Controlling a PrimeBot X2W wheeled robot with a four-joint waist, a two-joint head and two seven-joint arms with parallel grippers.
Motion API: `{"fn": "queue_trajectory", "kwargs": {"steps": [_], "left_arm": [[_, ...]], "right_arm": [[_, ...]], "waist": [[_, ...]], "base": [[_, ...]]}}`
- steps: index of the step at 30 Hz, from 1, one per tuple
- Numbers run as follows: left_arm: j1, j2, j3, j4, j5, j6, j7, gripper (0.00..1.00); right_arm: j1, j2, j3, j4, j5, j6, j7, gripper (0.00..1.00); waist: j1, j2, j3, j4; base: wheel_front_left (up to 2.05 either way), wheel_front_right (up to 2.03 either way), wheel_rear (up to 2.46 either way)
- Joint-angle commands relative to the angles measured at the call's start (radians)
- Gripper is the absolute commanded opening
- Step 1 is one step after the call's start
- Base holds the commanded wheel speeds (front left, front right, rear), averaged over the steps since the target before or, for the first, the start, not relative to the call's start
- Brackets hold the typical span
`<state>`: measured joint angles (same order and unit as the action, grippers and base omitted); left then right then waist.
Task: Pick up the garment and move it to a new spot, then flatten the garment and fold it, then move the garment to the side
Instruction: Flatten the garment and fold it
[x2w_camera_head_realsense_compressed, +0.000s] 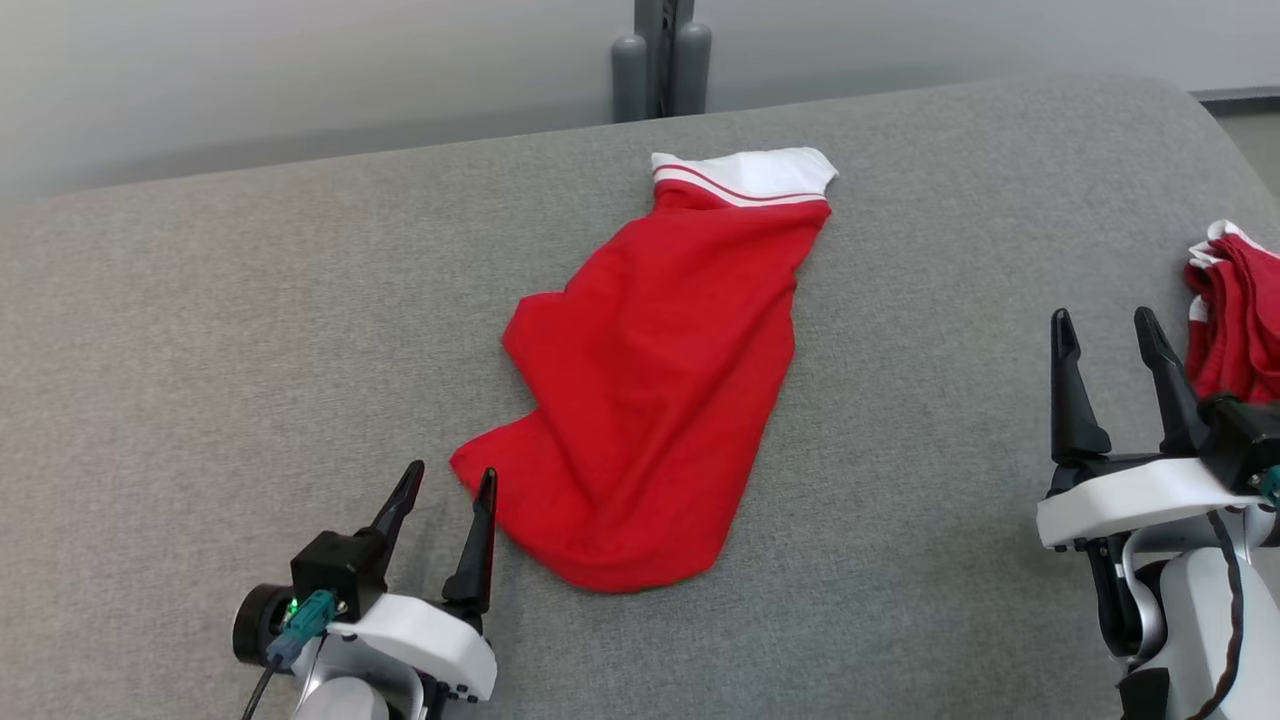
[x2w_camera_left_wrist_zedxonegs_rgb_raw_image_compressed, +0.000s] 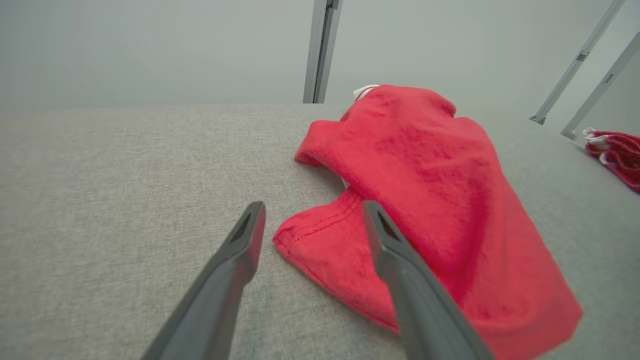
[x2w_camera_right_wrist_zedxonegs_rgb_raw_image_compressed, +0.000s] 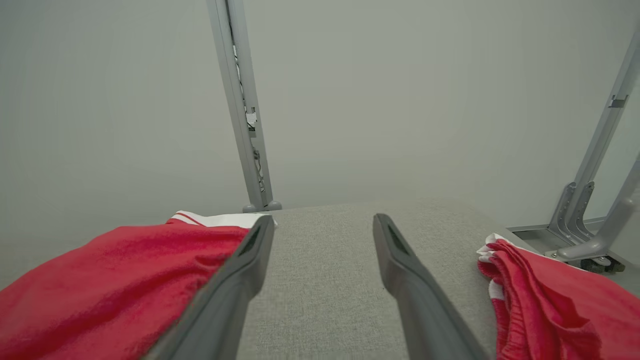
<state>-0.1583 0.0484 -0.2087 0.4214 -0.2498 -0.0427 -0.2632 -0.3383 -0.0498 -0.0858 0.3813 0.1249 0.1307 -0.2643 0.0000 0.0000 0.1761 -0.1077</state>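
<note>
A red garment (x2w_camera_head_realsense_compressed: 650, 380) with a white striped band (x2w_camera_head_realsense_compressed: 745, 175) at its far end lies loosely spread in the middle of the grey padded table (x2w_camera_head_realsense_compressed: 200, 330). My left gripper (x2w_camera_head_realsense_compressed: 450, 480) stands open at the garment's near left corner, its fingertips on either side of the hemmed corner (x2w_camera_left_wrist_zedxonegs_rgb_raw_image_compressed: 310, 235) in the left wrist view, nothing clamped. My right gripper (x2w_camera_head_realsense_compressed: 1105, 325) is open at the right, apart from the garment (x2w_camera_right_wrist_zedxonegs_rgb_raw_image_compressed: 115, 280), which lies to its left in the right wrist view.
A pile of other red and white garments (x2w_camera_head_realsense_compressed: 1235, 310) sits at the table's right edge, close beside my right gripper (x2w_camera_right_wrist_zedxonegs_rgb_raw_image_compressed: 324, 222). A grey metal post (x2w_camera_head_realsense_compressed: 662, 60) rises behind the table's far edge. Frame legs (x2w_camera_right_wrist_zedxonegs_rgb_raw_image_compressed: 590, 200) stand off the right side.
</note>
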Motion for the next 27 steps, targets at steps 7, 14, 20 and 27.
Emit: {"fn": "queue_trajectory", "kwargs": {"steps": [7, 14, 20, 27], "left_arm": [[-0.103, 0.004, 0.019, 0.12, 0.023, 0.029, -0.002, 1.0], [-0.157, 0.004, 0.012, 0.288, 0.034, 0.034, 0.001, 0.98], [-0.179, 0.004, -0.012, 0.317, 0.016, 0.037, 0.0, 0.0], [-0.182, 0.005, 0.084, 0.128, 0.031, 0.066, -0.001, 0.0]], "right_arm": [[-0.011, -0.003, -0.009, -0.008, 0.014, 0.0, 0.001, 1.0], [-0.001, -0.003, -0.007, -0.001, 0.028, 0.0, 0.001, 1.0], [-0.007, -0.003, -0.006, 0.001, 0.032, 0.0, 0.001, 1.0], [0.002, -0.004, -0.009, 0.009, 0.034, 0.0, 0.001, 1.0]], "waist": [[0.0, 0.0, 0.055, -0.066], [0.0, 0.0, 0.063, -0.082], [0.0, 0.0, 0.056, -0.067], [0.0, 0.0, 0.037, -0.029]], "base": [[0.0, 0.0, 0.0], [0.0, 0.0, 0.0], [0.0, 0.0, 0.0], [0.0, 0.0, 0.0]]}}
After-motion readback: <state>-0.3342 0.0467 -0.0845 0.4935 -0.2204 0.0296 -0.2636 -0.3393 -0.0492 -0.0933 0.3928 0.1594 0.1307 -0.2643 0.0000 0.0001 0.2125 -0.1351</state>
